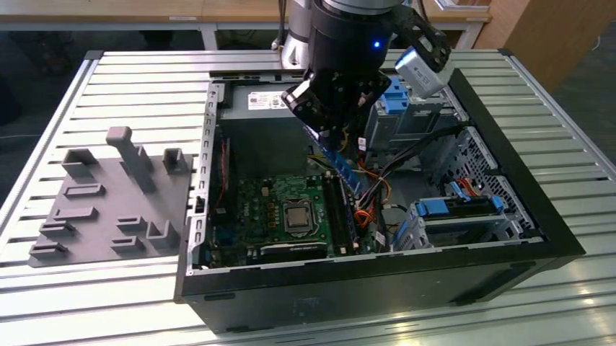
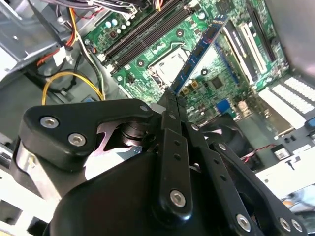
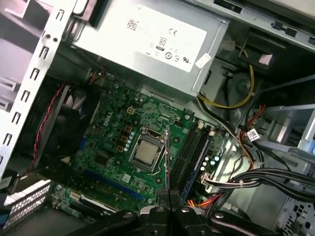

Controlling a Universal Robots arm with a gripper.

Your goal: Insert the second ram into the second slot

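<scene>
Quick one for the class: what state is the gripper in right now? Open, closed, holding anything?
Gripper: closed, holding the second ram near its middle over the motherboard.

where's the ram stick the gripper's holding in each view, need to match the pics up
Exterior view: the second ram hangs slanted under the gripper, over the motherboard in the open case.
Second wrist view: the second ram juts from the shut jaws as a long blue strip.
First wrist view: the second ram is edge-on, a thin line running out from the jaws.
Shared landmark: the silver CPU socket.
</scene>
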